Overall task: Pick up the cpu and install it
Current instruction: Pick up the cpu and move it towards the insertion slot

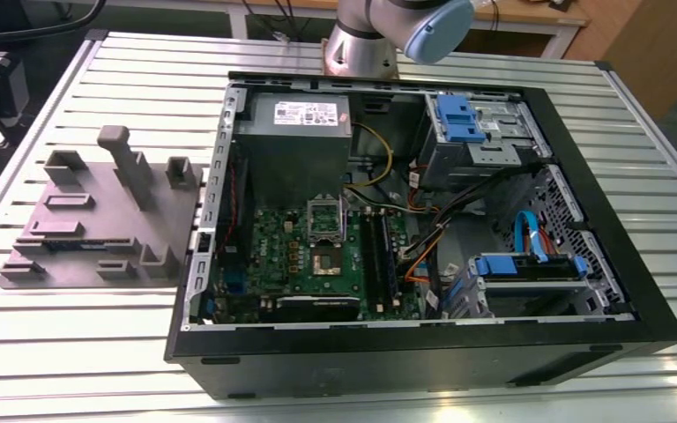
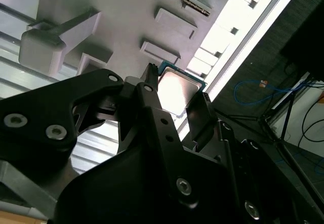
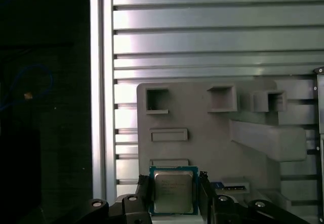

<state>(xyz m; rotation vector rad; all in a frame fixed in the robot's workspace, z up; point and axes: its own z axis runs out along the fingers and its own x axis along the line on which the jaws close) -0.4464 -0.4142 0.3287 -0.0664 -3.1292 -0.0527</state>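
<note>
Exterior view high above open case (image 1: 433,352); both wrist views down onto grey tray (image 3: 202,138) (image 2: 126,21)

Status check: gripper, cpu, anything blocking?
The gripper appears shut on the cpu, at its sides. The cpu is at the edge of the grey tray; lifted, not resting. Nothing in the way in both wrist views.

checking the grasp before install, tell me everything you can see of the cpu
The cpu is a small flat square chip with a shiny silver-grey metal top carrying faint print, framed by a thin green board edge. In both wrist views it sits level between the tool's black fingers, which look closed against two opposite edges. Its metal face is towards the cameras. The grey tray lies behind it. The chip is lifted, not resting on the tray.
</note>
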